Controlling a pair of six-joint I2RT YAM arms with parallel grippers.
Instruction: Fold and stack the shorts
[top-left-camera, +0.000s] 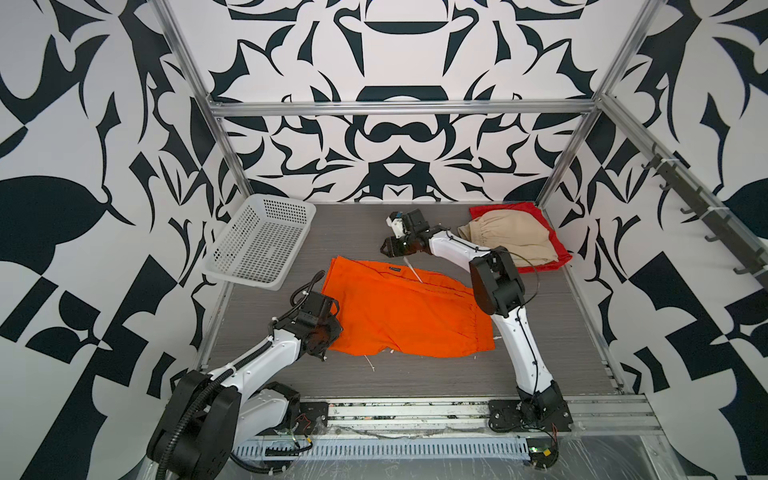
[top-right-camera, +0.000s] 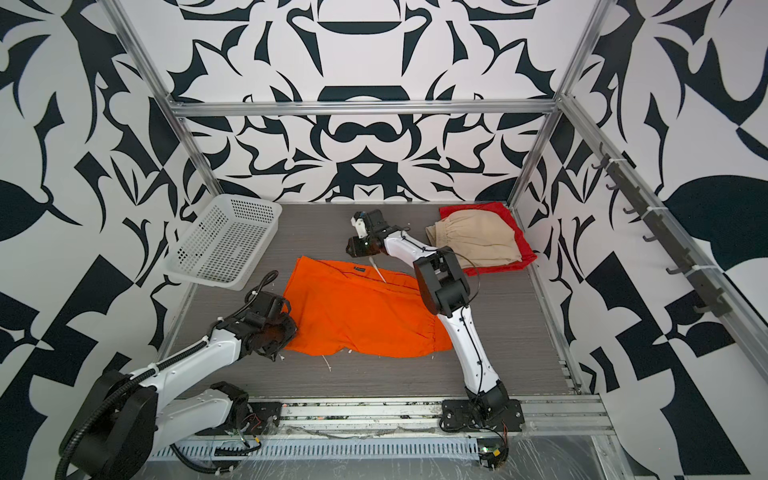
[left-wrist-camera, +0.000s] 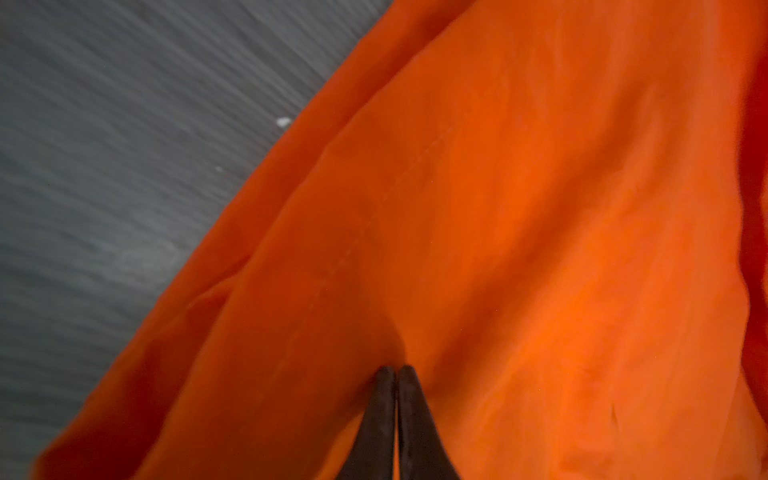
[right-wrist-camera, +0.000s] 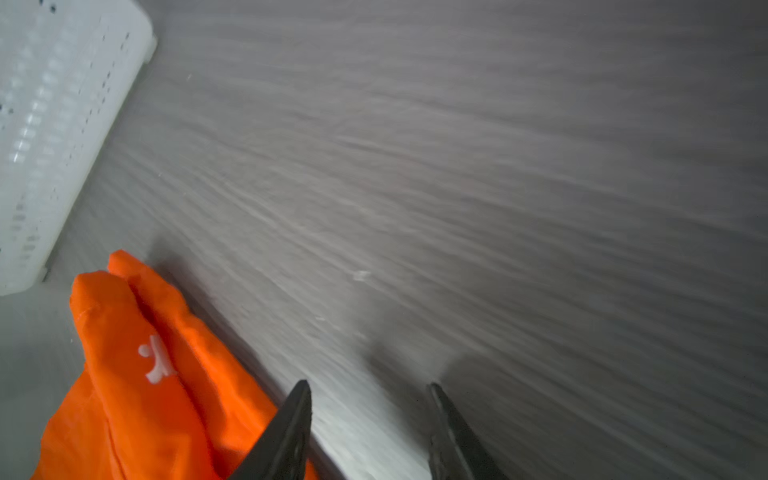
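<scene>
I see my left end effector (left-wrist-camera: 394, 368), jaws closed, pinching the near-left edge of the orange shorts (top-left-camera: 399, 311), which are spread mid-counter (top-left-camera: 573, 353). My right end effector (right-wrist-camera: 370, 384) hangs half open and empty, just beyond their far edge. The beige shorts (top-left-camera: 498, 241) lie on the red shorts (top-left-camera: 559, 254) in the far right corner.

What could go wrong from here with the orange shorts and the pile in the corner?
1. Only the left gripper is shut on the orange shorts, at one edge; the right gripper hangs open over bare table beside them. A one-sided pull would probably bunch the cloth.
2. The white drawstring lies loose near the right gripper and might get caught.
3. The right arm passes close to the beige shorts lying on the red shorts and could disturb them.
</scene>
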